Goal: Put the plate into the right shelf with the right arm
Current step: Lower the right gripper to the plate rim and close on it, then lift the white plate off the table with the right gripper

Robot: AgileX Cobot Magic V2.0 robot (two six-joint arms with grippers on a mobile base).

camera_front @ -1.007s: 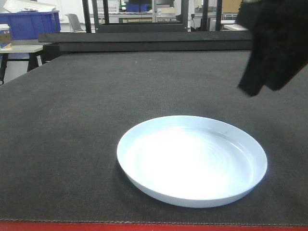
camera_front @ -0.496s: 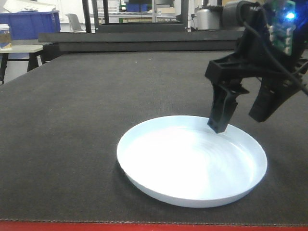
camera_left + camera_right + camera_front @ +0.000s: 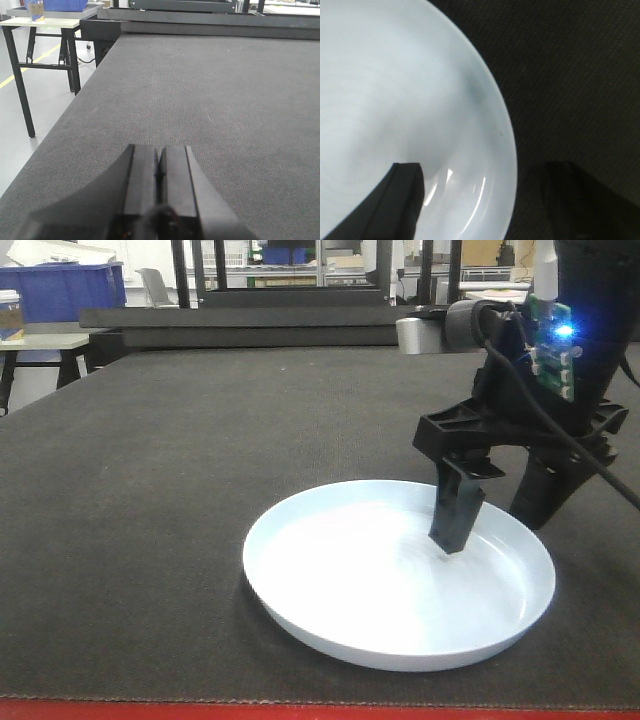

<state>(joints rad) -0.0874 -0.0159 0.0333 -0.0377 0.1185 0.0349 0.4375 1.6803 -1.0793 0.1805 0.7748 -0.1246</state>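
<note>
While its jaws stand wide apart, the right gripper [image 3: 490, 532] straddles the plate's [image 3: 380, 590] rim at about the plate's 2 o'clock in the front view. One black finger [image 3: 457, 512] reaches down inside the dish and the other [image 3: 543, 490] hangs outside over the dark mat [image 3: 180, 460]. Whether the inner fingertip touches the glaze cannot be told, and nothing is clamped. A small circuit board [image 3: 553, 348] on the right arm shows a blue light.

The wrist view agrees. The right gripper [image 3: 485, 210] has one finger at 7 o'clock over the plate [image 3: 395, 90] and the other at 5 o'clock over the mat, with the pale rim curving between them.

The plate is round, shallow, glossy and pale blue-white. It lies flat on the mat near the table's red front edge [image 3: 300, 710].

The left gripper [image 3: 160, 157] is pressed closed on nothing, over bare mat.
</note>
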